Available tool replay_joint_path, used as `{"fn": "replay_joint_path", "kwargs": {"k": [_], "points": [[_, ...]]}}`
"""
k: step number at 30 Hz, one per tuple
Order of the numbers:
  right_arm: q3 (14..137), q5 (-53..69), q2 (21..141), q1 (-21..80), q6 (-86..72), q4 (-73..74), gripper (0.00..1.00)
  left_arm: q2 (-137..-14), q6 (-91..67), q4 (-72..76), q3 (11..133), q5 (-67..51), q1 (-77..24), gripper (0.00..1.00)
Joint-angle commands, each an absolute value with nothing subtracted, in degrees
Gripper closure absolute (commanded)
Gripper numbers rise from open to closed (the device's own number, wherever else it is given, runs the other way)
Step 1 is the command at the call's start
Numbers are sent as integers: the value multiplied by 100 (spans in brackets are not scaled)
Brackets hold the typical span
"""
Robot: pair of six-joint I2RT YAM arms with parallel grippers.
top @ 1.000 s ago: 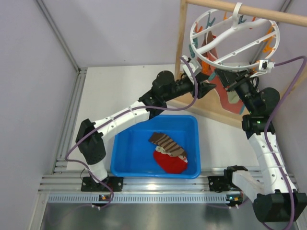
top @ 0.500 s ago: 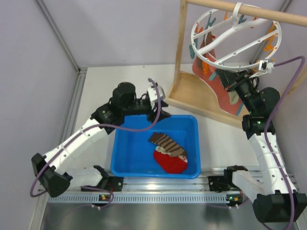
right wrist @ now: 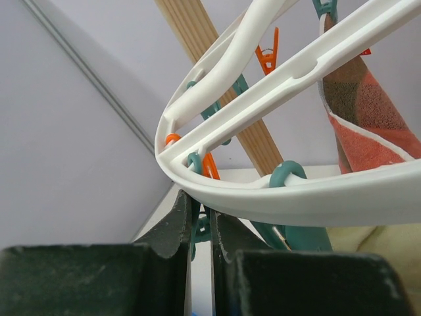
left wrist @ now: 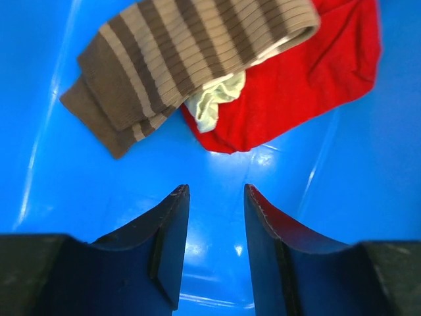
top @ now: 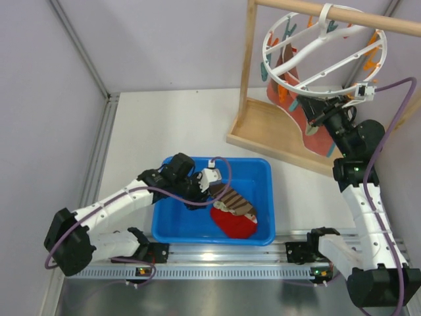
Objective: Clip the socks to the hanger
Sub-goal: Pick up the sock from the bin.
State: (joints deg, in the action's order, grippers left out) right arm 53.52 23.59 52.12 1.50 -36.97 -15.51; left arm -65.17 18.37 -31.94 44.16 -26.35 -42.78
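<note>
Cream sock [left wrist: 212,108] lies in bin [left wrist: 368,164] before left gripper [left wrist: 215,189], parted and empty; right gripper [right wrist: 199,205] closed.

Cream sock [left wrist: 210,108] mostly hidden under striped sock [left wrist: 184,46], red sock [left wrist: 309,72]; possibly two, cannot tell.

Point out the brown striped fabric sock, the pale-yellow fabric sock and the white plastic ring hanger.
brown striped sock [left wrist: 194,52]: left wrist view, ribbed middle.
pale-yellow sock [left wrist: 212,105]: left wrist view, exposed fold.
white ring hanger [right wrist: 316,197]: right wrist view, near rim.
</note>
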Motion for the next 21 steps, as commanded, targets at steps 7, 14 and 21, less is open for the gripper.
{"fn": "replay_joint_path", "kwargs": {"k": [7,14,21], "points": [[5695,2338,5168,167,-3463,-1213,100,-7576,1626,-2725,4570,-2680,-4280,57],[5722,2312,5203,176,-3445,-1169,100,-7813,1555,-2049,4509,-2926,-4298,57],[5818,2285,5256,167,-3384,-1072,100,-8270,1766,-1872,4693,-3155,-4394,60]]}}
